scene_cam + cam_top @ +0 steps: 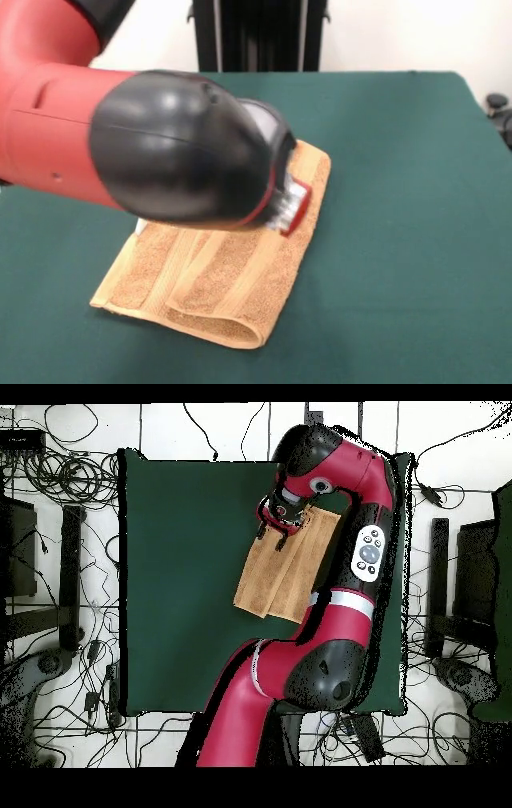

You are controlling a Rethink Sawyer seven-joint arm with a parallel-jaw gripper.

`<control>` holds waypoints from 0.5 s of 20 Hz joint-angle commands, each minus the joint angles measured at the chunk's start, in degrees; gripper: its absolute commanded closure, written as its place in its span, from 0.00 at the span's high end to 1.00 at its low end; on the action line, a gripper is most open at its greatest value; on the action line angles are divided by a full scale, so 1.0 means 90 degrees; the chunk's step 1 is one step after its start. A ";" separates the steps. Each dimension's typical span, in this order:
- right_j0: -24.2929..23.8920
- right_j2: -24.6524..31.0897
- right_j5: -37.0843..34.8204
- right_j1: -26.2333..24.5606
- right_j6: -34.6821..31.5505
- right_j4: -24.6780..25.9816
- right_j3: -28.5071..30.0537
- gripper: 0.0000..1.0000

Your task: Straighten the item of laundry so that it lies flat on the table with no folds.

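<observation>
The orange-tan towel [216, 280] lies folded over on the green table [400, 200], with a rolled fold along its near edge and a second layer on top. In the overhead view the towel [285, 574] is a slanted rectangle right of the table's [180, 564] centre. My gripper [272, 527] hangs over the towel's far left corner in that view, well above the cloth. It is open. In the front view the arm's big black joint [184, 148] hides the gripper and the towel's far part.
The red arm [365, 554] runs over the table's right side in the overhead view, just right of the towel's right edge. The black pedestal [256, 32] stands behind the table. Cables and stands [60, 484] ring the table on the floor.
</observation>
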State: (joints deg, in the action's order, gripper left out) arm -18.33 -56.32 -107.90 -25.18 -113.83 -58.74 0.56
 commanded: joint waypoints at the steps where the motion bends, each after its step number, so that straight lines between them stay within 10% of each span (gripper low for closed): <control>1: -0.0272 -0.0576 -0.0949 0.0202 0.1572 -0.0102 0.0135 1.00; 10: -0.0521 -0.0612 0.0309 -0.0008 0.2441 0.0191 -0.0073 1.00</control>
State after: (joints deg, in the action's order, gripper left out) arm -23.44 -60.01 -113.39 -23.15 -113.80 -58.49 0.46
